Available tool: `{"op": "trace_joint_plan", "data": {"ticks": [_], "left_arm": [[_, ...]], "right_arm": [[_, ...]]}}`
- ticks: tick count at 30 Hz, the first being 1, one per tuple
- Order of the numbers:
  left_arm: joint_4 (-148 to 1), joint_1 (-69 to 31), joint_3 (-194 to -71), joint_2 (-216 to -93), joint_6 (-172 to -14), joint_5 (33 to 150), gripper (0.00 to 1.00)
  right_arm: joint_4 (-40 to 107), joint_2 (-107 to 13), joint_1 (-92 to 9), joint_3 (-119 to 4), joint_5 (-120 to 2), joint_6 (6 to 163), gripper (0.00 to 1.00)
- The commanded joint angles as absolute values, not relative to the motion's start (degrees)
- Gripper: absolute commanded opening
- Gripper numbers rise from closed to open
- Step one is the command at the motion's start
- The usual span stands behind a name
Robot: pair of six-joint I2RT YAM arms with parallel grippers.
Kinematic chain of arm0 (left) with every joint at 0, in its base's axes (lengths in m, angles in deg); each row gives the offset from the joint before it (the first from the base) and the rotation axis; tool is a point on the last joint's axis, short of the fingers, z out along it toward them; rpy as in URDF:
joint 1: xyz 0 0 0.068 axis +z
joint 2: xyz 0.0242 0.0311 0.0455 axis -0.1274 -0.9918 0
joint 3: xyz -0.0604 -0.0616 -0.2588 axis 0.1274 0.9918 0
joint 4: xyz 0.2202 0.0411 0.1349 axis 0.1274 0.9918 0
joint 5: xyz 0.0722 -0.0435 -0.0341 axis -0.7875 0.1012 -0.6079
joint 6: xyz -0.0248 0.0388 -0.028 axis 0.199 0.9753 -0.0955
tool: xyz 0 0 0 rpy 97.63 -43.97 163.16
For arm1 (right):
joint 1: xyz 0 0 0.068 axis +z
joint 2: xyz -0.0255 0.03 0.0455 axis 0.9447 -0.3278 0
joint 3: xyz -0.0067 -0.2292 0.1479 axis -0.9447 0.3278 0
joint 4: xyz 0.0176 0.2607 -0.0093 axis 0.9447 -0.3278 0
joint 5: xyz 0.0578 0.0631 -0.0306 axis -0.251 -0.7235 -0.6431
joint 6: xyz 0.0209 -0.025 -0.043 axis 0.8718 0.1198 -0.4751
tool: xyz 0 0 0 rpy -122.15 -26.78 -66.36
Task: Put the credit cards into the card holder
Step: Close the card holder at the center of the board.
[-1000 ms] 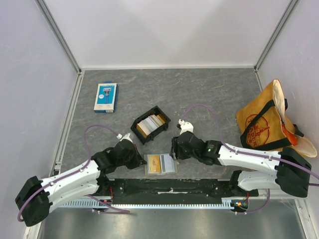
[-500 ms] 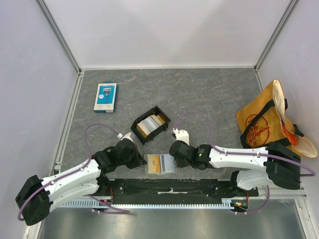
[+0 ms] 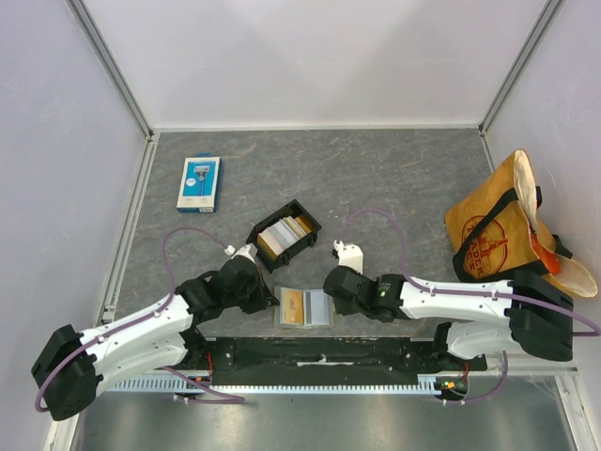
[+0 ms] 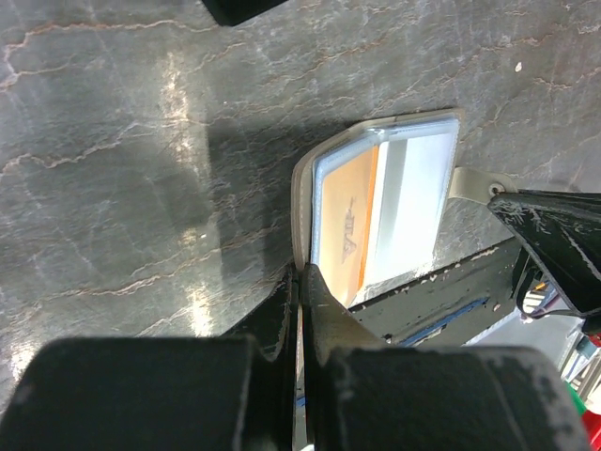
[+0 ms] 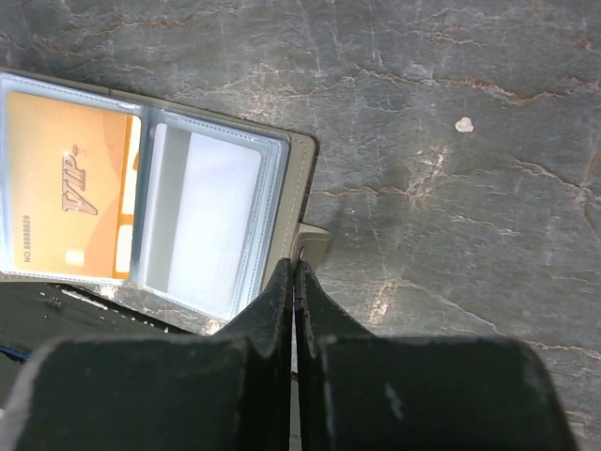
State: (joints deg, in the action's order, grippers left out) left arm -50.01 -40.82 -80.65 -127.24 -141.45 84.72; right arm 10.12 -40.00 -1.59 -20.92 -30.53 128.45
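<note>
The open card holder point(image 3: 303, 307) lies lengthwise along the table's near edge, between the left gripper point(image 3: 272, 303) and right gripper point(image 3: 331, 299), both with jaws pressed together at its opposite ends; more credit cards point(image 3: 285, 233) fill the tray point(image 3: 254, 237) just behind.

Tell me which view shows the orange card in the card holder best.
The right wrist view: the orange card lies close, its VIP print readable. The left wrist view shows it at a slant, print sideways. The top external view shows only a small orange patch.
</note>
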Motion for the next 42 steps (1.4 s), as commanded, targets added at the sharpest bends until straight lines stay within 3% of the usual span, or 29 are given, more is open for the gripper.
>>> {"op": "trace_joint_plan", "data": {"ticks": [1,7,14,29,37,42], "left_arm": [[-50.3,-40.84,-85.28,-129.08,-138.11,85.2,0.02],[-50.04,-41.11,-91.26,-134.35,-137.15,86.52,0.02],[-51.35,-42.6,-96.8,-140.15,-136.27,88.89,0.05],[-57.24,-50.86,-103.22,-156.59,-138.46,89.77,0.25],[-59.88,-51.39,-103.57,-157.57,-137.85,91.18,0.48],[-59.53,-51.39,-102.87,-155.81,-136.27,90.13,0.49]], "right_arm": [[16.16,-37.14,-1.34,-17.15,-30.47,130.4,0.0],[28.91,-30.81,-1.34,-7.48,-31.62,135.67,0.0],[33.58,-27.73,-1.34,-2.99,-30.21,137.43,0.0],[34.2,-21.93,-1.34,0.62,-27.14,139.72,0.0],[31.74,-18.94,-1.34,0.62,-25.82,139.54,0.0],[31.03,-20.6,-1.34,-0.44,-25.99,139.02,0.0]]}}
